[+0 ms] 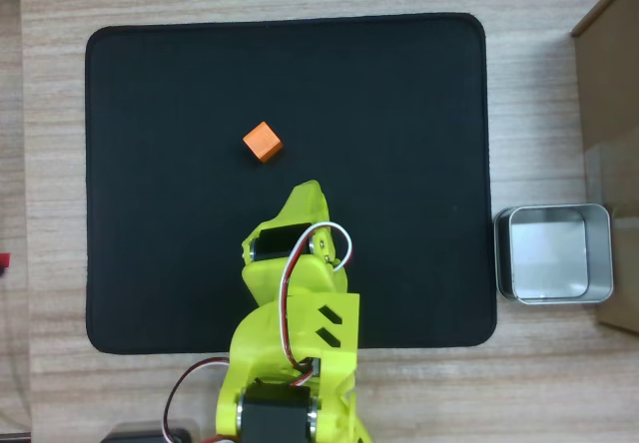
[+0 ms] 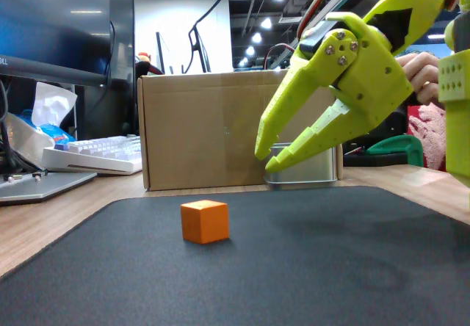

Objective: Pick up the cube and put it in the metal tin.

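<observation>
The small orange cube [image 1: 262, 142] [image 2: 205, 220] rests on the black mat, left of centre in the overhead view. My yellow-green gripper [image 1: 306, 192] [image 2: 264, 161] hovers above the mat, a short way from the cube and pointing down toward it. Its fingertips stand slightly apart with nothing between them. The shiny metal tin [image 1: 554, 253] [image 2: 312, 175] sits off the mat's right edge in the overhead view. In the fixed view the tin is partly behind the gripper's fingers.
The black mat [image 1: 150, 263] [image 2: 308, 267] lies on a wooden table. A brown cardboard box [image 1: 611, 94] [image 2: 198, 131] stands right next to the tin. A keyboard [image 2: 95, 154] and clutter sit at the far left in the fixed view.
</observation>
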You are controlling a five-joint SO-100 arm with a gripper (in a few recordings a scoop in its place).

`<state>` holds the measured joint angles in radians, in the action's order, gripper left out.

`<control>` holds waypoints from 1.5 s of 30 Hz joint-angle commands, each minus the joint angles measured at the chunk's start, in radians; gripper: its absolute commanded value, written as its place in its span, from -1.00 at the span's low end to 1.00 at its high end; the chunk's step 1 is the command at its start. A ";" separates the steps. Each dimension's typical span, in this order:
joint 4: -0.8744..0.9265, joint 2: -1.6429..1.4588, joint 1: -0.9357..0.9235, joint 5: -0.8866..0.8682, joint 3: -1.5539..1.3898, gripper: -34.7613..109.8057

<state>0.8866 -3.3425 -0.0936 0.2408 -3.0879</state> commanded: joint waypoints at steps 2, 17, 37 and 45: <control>-0.031 -0.020 0.017 -0.124 -0.002 -0.52; -0.146 0.426 0.025 -0.035 0.339 -0.36; 0.110 1.224 0.152 0.305 0.870 -0.06; 0.114 1.470 0.146 0.383 0.953 -0.06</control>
<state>0.9910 -1.8684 0.0368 0.6029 -2.1614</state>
